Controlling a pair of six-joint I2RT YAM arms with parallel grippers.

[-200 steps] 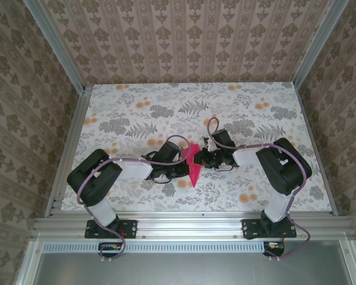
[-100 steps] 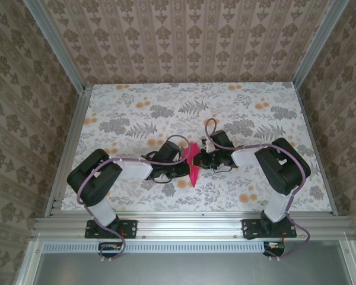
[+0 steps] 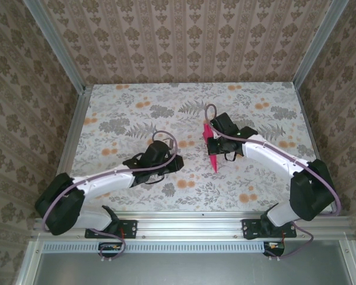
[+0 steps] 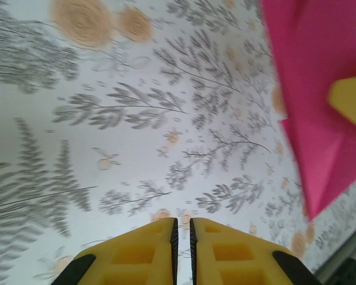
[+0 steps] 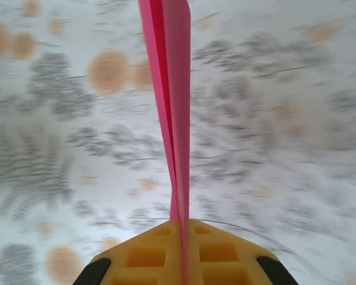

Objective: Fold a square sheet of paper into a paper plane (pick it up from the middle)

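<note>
paper plane (image 3: 212, 149): pinched in the right hand (image 5: 182, 228); keep your grip square on the centre crease so the 2 wings stay closed, no twisting | look: narrow magenta-pink dart, flat, sharp tip | left hand (image 4: 181, 228): fingers together on nothing, left of the right hand, apart | worktop (image 3: 136, 116): floral

The paper plane (image 3: 212, 151) is held over the middle of the table (image 3: 267, 178), clamped edge-on between the fingers of the right gripper (image 3: 210, 138), with its point directed toward the near edge. The left gripper (image 3: 168, 161) is positioned to the plane's left, apart from it, with its jaws together.
</note>
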